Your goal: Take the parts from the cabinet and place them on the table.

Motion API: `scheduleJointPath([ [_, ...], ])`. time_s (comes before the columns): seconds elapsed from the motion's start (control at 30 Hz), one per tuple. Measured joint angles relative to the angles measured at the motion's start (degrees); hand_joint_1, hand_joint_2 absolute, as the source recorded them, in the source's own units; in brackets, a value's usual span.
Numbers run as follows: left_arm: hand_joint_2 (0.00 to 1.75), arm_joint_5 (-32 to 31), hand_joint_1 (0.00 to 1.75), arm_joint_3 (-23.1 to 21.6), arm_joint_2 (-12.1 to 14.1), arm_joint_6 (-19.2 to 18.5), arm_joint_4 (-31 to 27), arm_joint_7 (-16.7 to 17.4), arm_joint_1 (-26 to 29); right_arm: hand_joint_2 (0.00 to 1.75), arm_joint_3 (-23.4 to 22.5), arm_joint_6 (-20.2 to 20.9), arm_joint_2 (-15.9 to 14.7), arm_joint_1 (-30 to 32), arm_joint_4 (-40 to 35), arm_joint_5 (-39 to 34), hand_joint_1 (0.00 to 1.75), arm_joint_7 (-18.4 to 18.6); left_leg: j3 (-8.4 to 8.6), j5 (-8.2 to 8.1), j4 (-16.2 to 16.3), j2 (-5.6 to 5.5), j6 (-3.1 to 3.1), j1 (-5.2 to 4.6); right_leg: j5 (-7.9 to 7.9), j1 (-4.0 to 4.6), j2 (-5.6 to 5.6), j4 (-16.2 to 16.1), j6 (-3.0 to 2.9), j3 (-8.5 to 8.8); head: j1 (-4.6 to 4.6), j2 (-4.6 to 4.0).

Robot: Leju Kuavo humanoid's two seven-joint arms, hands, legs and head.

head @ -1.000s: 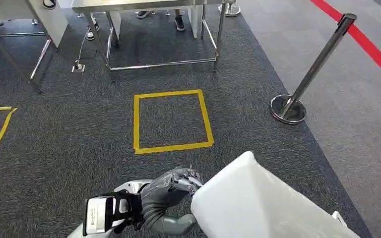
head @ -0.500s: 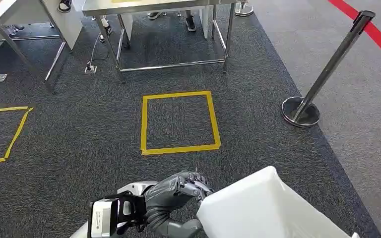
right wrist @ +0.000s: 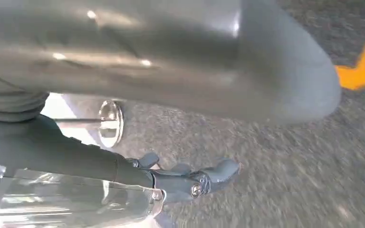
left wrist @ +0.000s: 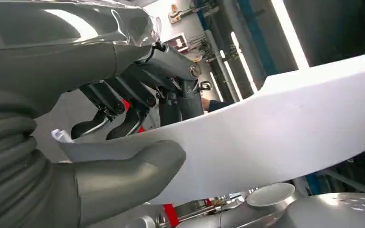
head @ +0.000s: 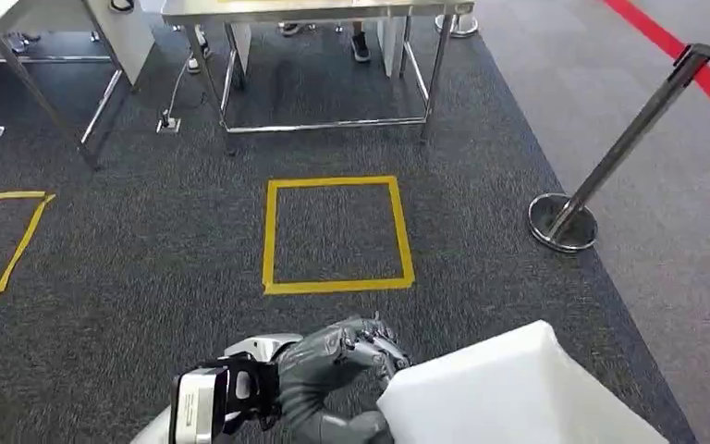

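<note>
White box (head: 508,388), gripped by the left hand (head: 337,365), has sunk lower as the table (head: 314,11) nears; right hand's (right wrist: 190,178) grip unclear.

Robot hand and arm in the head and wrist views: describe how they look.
The left robot hand is dark grey, with jointed fingers and a thick smooth grey thumb. Behind it sits a black wrist block with a white labelled face, on a silver arm. A grey ribbed cover wraps the wrist. The right robot hand shows dark grey fingers with metal pivot pins.
</note>
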Motion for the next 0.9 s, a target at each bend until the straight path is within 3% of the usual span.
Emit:
scheduleJointPath([
  [0.07,1.75,0.00,1.75,-0.09,0.02,0.00,0.02,0.33,0.19,0.00,0.02,-0.09,0.04,0.22,0.00,0.04,0.00,-0.09,0.36,-0.65,0.03,-0.18,0.10,-0.04,-2.90,0.05,0.00,7.32,0.36,-5.29,0.19,0.00],
  [0.1,1.75,0.02,1.75,-0.13,0.02,0.00,0.02,0.37,0.24,0.00,0.02,-0.09,0.15,0.45,0.00,0.09,0.00,-0.09,0.77,-1.01,0.04,-0.32,0.07,-0.04,-2.49,0.02,0.00,7.69,0.47,-6.42,0.17,0.00],
  [0.13,1.75,0.06,1.75,-0.17,0.02,0.02,0.02,0.50,0.26,0.00,0.02,-0.09,0.20,0.51,0.00,0.09,0.00,-0.11,1.44,-1.48,0.05,-0.38,-0.08,-0.01,-0.62,-0.03,-0.01,5.39,0.55,-6.14,0.24,0.00],
  [0.17,1.75,0.13,1.75,-0.22,0.02,0.04,0.02,0.50,0.25,0.00,0.02,-0.13,0.20,0.47,0.00,0.11,0.00,-0.13,2.22,-2.00,0.06,-0.39,-0.27,0.05,1.98,-0.10,-0.01,1.14,0.58,-4.74,0.17,0.00],
  [0.23,1.75,0.20,1.75,-0.35,0.04,0.15,0.02,0.50,0.25,0.00,0.02,-0.20,0.13,0.59,0.00,0.26,0.00,-0.18,3.06,-3.31,-0.02,-0.19,-0.86,-0.01,8.68,-0.26,-0.04,-9.61,0.54,-1.02,0.26,0.00],
  [0.27,1.75,0.20,1.75,-0.46,0.11,0.22,0.07,0.57,0.20,0.00,0.02,-0.20,0.35,0.45,0.00,0.26,0.00,-0.20,3.85,-3.80,0.07,-0.24,-1.27,-0.15,7.01,0.09,-0.14,-9.62,-0.08,-1.36,0.24,-0.02],
  [0.3,1.75,0.24,1.75,-0.55,0.07,0.37,0.04,0.63,0.12,0.00,0.02,-0.26,0.30,0.36,-0.02,0.26,0.00,-0.33,3.86,-3.95,-0.03,-0.23,-1.55,-0.16,7.18,0.34,-0.24,-9.47,-0.81,-1.23,0.04,0.00],
  [0.37,1.75,0.24,1.75,-0.70,0.00,0.50,-0.04,0.79,0.09,0.00,0.02,-0.28,0.33,0.54,-0.02,0.48,0.00,-0.44,4.07,-3.74,0.46,-0.22,-2.09,-0.15,7.36,0.41,-0.11,-9.56,-1.64,-0.87,0.12,0.00],
  [0.4,1.75,0.24,1.75,-0.70,0.00,0.52,-0.15,0.79,0.07,0.00,0.02,-0.28,0.35,0.51,-0.02,0.50,0.00,-0.46,3.16,-3.04,2.38,-0.24,-2.35,-0.20,7.23,-0.02,0.10,-9.61,-1.96,-0.13,0.08,0.00],
  [0.43,1.75,0.24,1.75,-0.72,0.00,0.55,-0.15,0.83,0.05,0.00,0.02,-0.33,0.24,0.51,-0.07,0.57,0.00,-0.48,0.83,-1.82,5.95,-0.05,-2.69,-0.16,6.81,-0.07,-0.03,-9.90,-2.47,0.50,0.08,0.00],
  [0.47,1.75,0.24,1.75,-0.74,0.02,0.57,-0.18,0.81,-0.06,0.00,0.02,-0.33,0.24,0.43,-0.07,0.61,0.00,-0.50,-1.89,-1.61,9.99,-0.05,-3.03,-0.02,6.35,-0.10,-0.03,-9.99,-2.79,1.00,-0.31,0.00],
  [0.5,1.75,0.26,1.75,-0.74,0.02,0.59,-0.17,0.83,-0.11,0.00,0.02,-0.33,0.28,0.35,-0.07,0.68,0.00,-0.52,-4.80,-2.88,13.80,-0.04,-3.30,0.20,5.83,-0.12,0.02,-9.99,-2.97,1.41,-0.18,0.00],
  [0.53,1.75,0.24,1.75,-0.81,0.09,0.61,-0.13,0.83,-0.03,0.00,0.02,-0.33,0.33,0.39,-0.07,0.74,0.00,-0.55,-7.44,-5.31,16.90,-0.04,-3.55,0.39,5.34,-0.14,0.04,-9.99,-3.02,1.84,-0.27,0.00],
  [0.57,1.75,0.24,1.75,-0.92,0.20,0.61,-0.13,0.83,0.00,0.00,0.02,-0.33,0.33,0.46,-0.07,0.79,0.00,-0.57,-9.63,-7.58,18.98,-0.03,-3.74,0.53,4.81,-0.14,0.05,-9.99,-3.01,2.38,-0.25,0.00],
  [0.6,1.75,0.24,1.75,-1.00,0.28,0.63,-0.11,0.83,0.00,0.00,0.02,-0.33,0.33,0.52,-0.07,0.90,0.00,-0.57,-10.89,-8.28,19.07,0.02,-3.83,0.62,4.25,-0.15,0.08,-9.99,-2.94,3.05,-0.22,0.00],
  [0.63,1.75,0.22,1.75,-1.09,0.33,0.66,-0.11,0.83,0.01,0.00,0.02,-0.33,0.35,0.50,-0.07,0.87,0.00,-0.61,-10.83,-7.39,17.10,0.08,-3.77,0.64,3.69,-0.15,0.12,-9.99,-2.87,3.81,-0.29,0.00],
  [0.67,1.75,0.17,1.75,-1.18,0.31,0.68,-0.11,0.83,0.00,0.00,0.02,-0.33,0.37,0.45,-0.07,0.87,0.00,-0.63,-9.76,-5.25,13.51,0.11,-3.60,0.64,3.11,-0.15,0.17,-10.00,-2.76,4.61,-0.24,0.00],
  [0.73,1.75,0.17,1.75,-1.22,0.31,0.68,-0.11,0.83,-0.03,0.00,0.02,-0.33,0.46,0.42,-0.07,0.87,0.00,-0.70,-6.41,1.35,4.14,0.26,-2.92,0.48,1.90,-0.13,0.19,-10.07,-2.44,6.07,-0.25,0.00],
  [0.77,1.75,0.17,1.75,-1.22,0.35,0.68,-0.11,0.83,0.05,0.00,0.02,-0.33,0.57,0.32,-0.07,0.87,0.00,-0.70,-5.87,3.33,2.26,0.25,-2.63,0.01,1.23,0.14,0.23,-9.93,-2.01,6.59,-0.12,0.00],
  [0.8,1.75,0.11,1.75,-1.27,0.35,0.70,-0.11,0.83,0.03,0.00,0.02,-0.33,0.61,0.25,-0.07,0.87,0.00,-0.72,-5.72,1.18,2.34,0.05,-2.43,0.04,0.56,0.07,0.38,-10.22,-1.49,6.79,-0.25,0.00],
  [0.83,1.75,0.09,1.75,-1.25,0.26,0.72,-0.15,0.85,-0.03,0.00,0.02,-0.33,0.50,0.16,-0.11,0.87,0.00,-0.74,-4.91,1.34,2.16,0.00,-2.21,-0.06,0.21,0.03,0.22,-10.95,-1.09,7.28,-0.31,0.00],
  [0.87,1.75,0.09,1.75,-1.29,0.18,0.77,-0.17,0.88,-0.04,0.00,0.02,-0.33,0.79,0.22,-0.09,0.96,0.00,-0.83,-4.45,1.66,1.51,-0.14,-1.68,-0.01,1.42,0.00,0.24,-9.70,-0.68,7.93,-0.27,0.00],
  [0.9,1.75,0.09,1.75,-1.33,0.07,0.85,-0.22,0.88,-0.13,0.00,0.02,-0.33,0.72,0.28,-0.09,0.96,0.00,-0.92,-2.62,1.40,1.39,-0.18,-1.26,0.20,1.89,0.00,0.24,-9.21,-0.36,8.46,-0.25,0.00],
])
